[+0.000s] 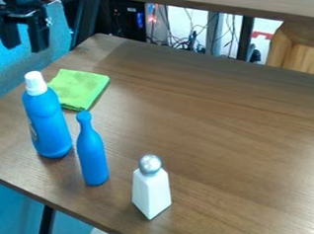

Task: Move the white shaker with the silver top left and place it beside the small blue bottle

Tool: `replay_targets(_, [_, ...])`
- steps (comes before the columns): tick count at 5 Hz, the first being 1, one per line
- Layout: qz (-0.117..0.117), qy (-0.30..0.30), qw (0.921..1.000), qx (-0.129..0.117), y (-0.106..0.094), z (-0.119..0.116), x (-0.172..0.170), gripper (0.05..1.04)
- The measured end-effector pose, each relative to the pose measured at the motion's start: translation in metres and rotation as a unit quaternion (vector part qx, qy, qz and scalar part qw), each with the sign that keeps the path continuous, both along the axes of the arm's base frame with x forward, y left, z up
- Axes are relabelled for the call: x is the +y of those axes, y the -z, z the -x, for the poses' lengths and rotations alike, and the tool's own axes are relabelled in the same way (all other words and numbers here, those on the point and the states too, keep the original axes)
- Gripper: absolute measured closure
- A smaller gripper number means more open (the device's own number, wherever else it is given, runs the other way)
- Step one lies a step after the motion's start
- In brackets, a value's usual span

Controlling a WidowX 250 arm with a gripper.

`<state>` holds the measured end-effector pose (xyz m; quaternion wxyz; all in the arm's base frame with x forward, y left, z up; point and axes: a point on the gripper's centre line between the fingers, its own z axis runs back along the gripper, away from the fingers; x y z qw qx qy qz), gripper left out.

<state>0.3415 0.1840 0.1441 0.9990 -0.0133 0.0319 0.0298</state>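
At the upper left, the black gripper [24, 41] hangs above and behind the table's back left corner, open, its two fingers apart with nothing between them. Nearest below it are a folded green cloth [80, 87] lying flat and a blue bottle with a white cap [47, 122], which stands just in front of the cloth and hides part of its left edge. To that bottle's right stands a slimmer, all-blue bottle [92, 154] with a rounded top. A white, angular shaker with a silver ball top [151, 191] stands upright farther right, closer to the front edge.
The brown wooden table [220, 130] stretches to the right of the objects. Its front edge runs diagonally at the lower left. Behind it are a raised wooden shelf [226, 4], cables, and a light wooden piece [298, 47] at the right. A blue panel [5, 72] stands at the left.
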Motion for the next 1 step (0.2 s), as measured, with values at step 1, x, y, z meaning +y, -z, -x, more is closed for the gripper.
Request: replay_targets(1, [0.003, 0.008, 0.9998, 0.016, 0.0151, -0.0247, -0.0046, 0.082])
